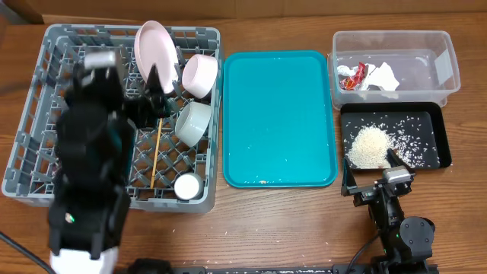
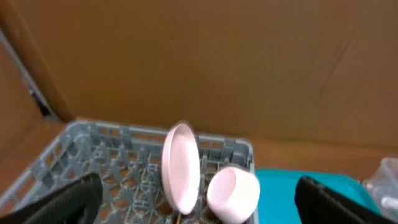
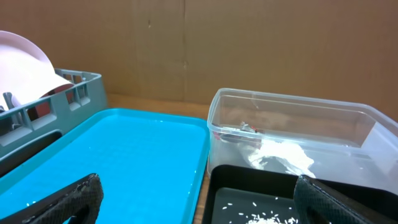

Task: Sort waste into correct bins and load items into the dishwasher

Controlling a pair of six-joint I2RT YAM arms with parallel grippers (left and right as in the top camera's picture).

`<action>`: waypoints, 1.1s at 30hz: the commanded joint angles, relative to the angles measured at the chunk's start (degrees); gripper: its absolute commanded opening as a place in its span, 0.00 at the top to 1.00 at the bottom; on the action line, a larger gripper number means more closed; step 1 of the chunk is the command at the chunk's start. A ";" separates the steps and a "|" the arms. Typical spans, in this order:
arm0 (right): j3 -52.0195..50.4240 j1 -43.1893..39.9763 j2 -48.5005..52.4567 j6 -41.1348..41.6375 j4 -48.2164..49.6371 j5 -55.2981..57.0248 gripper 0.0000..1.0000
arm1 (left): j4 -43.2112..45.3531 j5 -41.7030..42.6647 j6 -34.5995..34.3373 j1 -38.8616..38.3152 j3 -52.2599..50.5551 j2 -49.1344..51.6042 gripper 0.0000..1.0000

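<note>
Looking over my remote rig mid-session: the grey dish rack (image 1: 46,99), biggest thing on the table, fills the left side, w/ my left arm (image 1: 87,160) reaching over it from the near edge. The left gripper (image 2: 199,186) hangs above the rack's far right part, jaws spread wide, clamped on nothing.

Next in size, the teal tray (image 1: 278,118) sits at centre, just right of the rack, w/ a few white specks along its near edge. Far right is the clear tub (image 1: 430,42); the black tray (image 1: 434,122) lies right against its near side. The right gripper (image 3: 198,185) sits low at the black tray's near left corner, facing the tub, jaws also wide apart.

In the rack, the pink plate (image 1: 154,49) stands on edge at the far side. Just right of it a pinkish bowl (image 1: 200,76) is tipped on its side. A white bowl (image 1: 192,122) sits nearer, also tilted.

The rice heap (image 1: 369,144) is in the black tray's near left part, w/ loose grains strewn to its right. The napkin (image 1: 380,78) and the red-and-white wrapper (image 1: 352,76) lie touching in the tub's left half, wrapper on the left.

The small cup (image 1: 188,185) stands in the rack's near right corner. The chopsticks (image 1: 156,156) lie among the pegs, running near to far, left of the cup.
</note>
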 commanded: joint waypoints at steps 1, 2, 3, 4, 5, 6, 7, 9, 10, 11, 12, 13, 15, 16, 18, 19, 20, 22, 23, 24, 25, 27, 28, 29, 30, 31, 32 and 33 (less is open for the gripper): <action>-0.61 0.22 -0.68 -0.24 0.33 -0.44 0.00 | 11.65 8.15 -0.74 3.17 -18.34 -9.49 0.00; -0.61 0.22 -0.68 -0.24 0.33 -0.44 0.00 | 15.30 8.92 -0.76 3.74 -23.50 -13.00 0.00; -0.61 0.22 -0.68 -0.22 0.33 -0.44 0.00 | 17.77 9.27 -0.90 4.15 -27.58 -15.82 0.00; -0.61 0.22 -0.68 -0.24 0.33 -0.44 0.01 | 19.56 9.42 -0.90 4.44 -31.06 -18.27 0.00; -0.61 0.22 -0.68 -0.22 0.33 -0.44 0.00 | 21.20 9.44 -0.90 4.76 -35.15 -21.14 0.00; -0.61 0.22 -0.68 -0.24 0.33 -0.44 0.00 | 22.75 10.27 -0.90 5.70 -40.68 -25.29 0.00; -0.61 0.22 -0.68 -0.24 0.33 -0.44 0.00 | 23.26 10.60 -1.09 6.32 -43.25 -27.39 0.00; -0.61 0.22 -0.68 -0.24 0.33 -0.44 0.00 | 24.55 10.64 -1.51 7.63 -48.98 -32.48 0.00; -0.61 0.22 -0.68 -0.22 0.33 -0.44 0.00 | 25.31 10.67 -1.51 8.00 -51.15 -34.53 0.00; -0.61 0.22 -0.68 -0.22 0.33 -0.44 0.00 | 25.94 10.67 -1.51 8.26 -52.72 -36.11 0.00; -0.61 0.22 -0.68 -0.24 0.33 -0.44 0.00 | 27.89 10.62 -1.49 8.66 -55.89 -38.99 0.00; -0.61 0.22 -0.68 -0.22 0.33 -0.44 0.00 | 28.39 10.60 -1.49 8.72 -56.78 -39.76 0.00; -0.61 0.22 -0.68 -0.22 0.33 -0.44 0.00 | 30.29 10.60 -1.51 9.25 -60.33 -42.56 0.00; -0.61 0.22 -0.68 -0.22 0.33 -0.44 0.00 | 30.36 10.60 -1.51 9.66 -62.29 -44.54 0.00; -0.61 0.22 -0.68 -0.24 0.33 -0.44 0.00 | 29.99 10.56 -1.49 9.88 -64.96 -47.58 0.00; -0.61 0.22 -0.68 -0.24 0.35 -0.44 0.00 | 27.50 9.86 -1.46 9.90 -64.81 -48.85 0.00; -0.61 0.22 -0.68 -0.22 0.33 -0.44 0.00 | 25.55 9.53 -1.27 9.90 -64.81 -50.01 0.00; -0.61 0.22 -0.68 -0.22 0.33 -0.44 0.00 | 20.06 8.96 -1.25 9.90 -64.78 -52.33 0.00; -0.61 0.22 -0.68 -0.22 0.33 -0.44 0.00 | 20.72 9.27 -1.27 9.90 -64.76 -52.63 0.00; -0.61 0.22 -0.68 -0.24 0.33 -0.44 0.00 | 20.68 10.05 -1.31 9.66 -64.76 -53.00 0.00; -0.61 0.22 -0.68 -0.24 0.33 -0.44 0.00 | 20.63 10.10 -1.31 9.62 -64.76 -52.98 0.00; -0.61 0.22 -0.68 -0.22 0.33 -0.44 0.00 | 20.74 10.03 -1.31 9.25 -64.76 -52.98 0.00; -0.61 0.22 -0.68 -0.24 0.33 -0.44 0.00 | 20.74 10.03 -1.29 9.25 -64.76 -52.96 0.00; -0.61 0.22 -0.68 -0.22 0.33 -0.44 0.00 | 20.74 10.03 -1.31 9.25 -64.76 -52.87 0.00; -0.61 0.22 -0.68 -0.22 0.33 -0.44 0.00 | 20.74 10.03 -1.31 9.25 -64.76 -52.87 0.00; -0.61 0.22 -0.68 -0.22 0.33 -0.44 0.00 | 20.74 10.03 -1.31 9.25 -64.76 -52.87 0.00; -0.61 0.22 -0.68 -0.22 0.35 -0.44 0.00 | 20.74 10.03 -1.31 9.25 -64.76 -52.87 0.00; -0.61 0.22 -0.68 -0.22 0.33 -0.44 0.00 | 20.74 10.03 -1.31 9.25 -64.76 -52.87 0.00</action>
